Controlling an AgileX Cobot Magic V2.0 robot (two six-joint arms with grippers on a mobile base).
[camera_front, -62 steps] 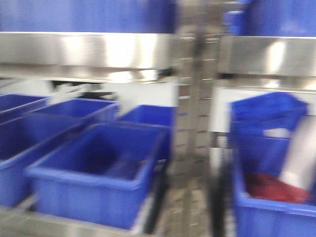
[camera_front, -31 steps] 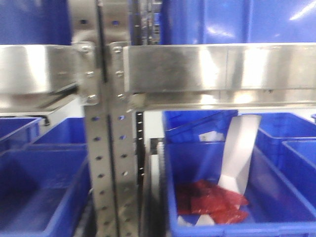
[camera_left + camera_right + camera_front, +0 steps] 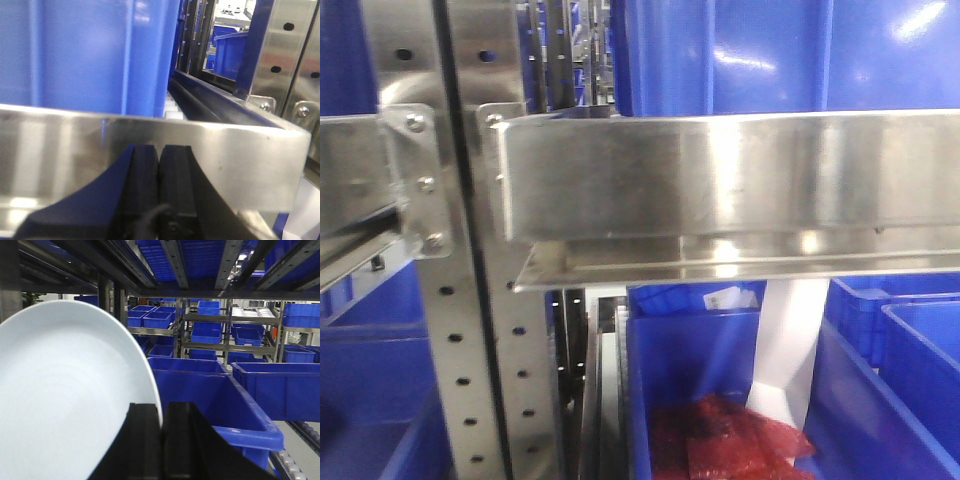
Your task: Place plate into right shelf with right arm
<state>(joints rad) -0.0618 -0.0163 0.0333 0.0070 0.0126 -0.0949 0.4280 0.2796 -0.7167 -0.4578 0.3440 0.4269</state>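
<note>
The white plate (image 3: 65,400) fills the left of the right wrist view, standing on edge. My right gripper (image 3: 162,409) is shut on the plate's rim. In the front view another white thing shows as a tilted band under the right shelf (image 3: 740,175), in a blue bin (image 3: 690,360) holding red packets (image 3: 720,440). The right gripper with the plate is out of the front view. My left gripper (image 3: 159,148) is shut on nothing, just before a steel shelf lip (image 3: 240,165).
A perforated steel upright (image 3: 470,330) stands left of the shelf. Large blue bins (image 3: 770,55) sit on top of the shelf. More blue bins (image 3: 220,400) lie ahead of the plate, with a further one (image 3: 280,385) at right. Rails run overhead (image 3: 175,260).
The front view has swung right and closer. The upright has slid left, and the right shelf's lip now spans most of the frame. The white thing stays in the bin with red packets.
</note>
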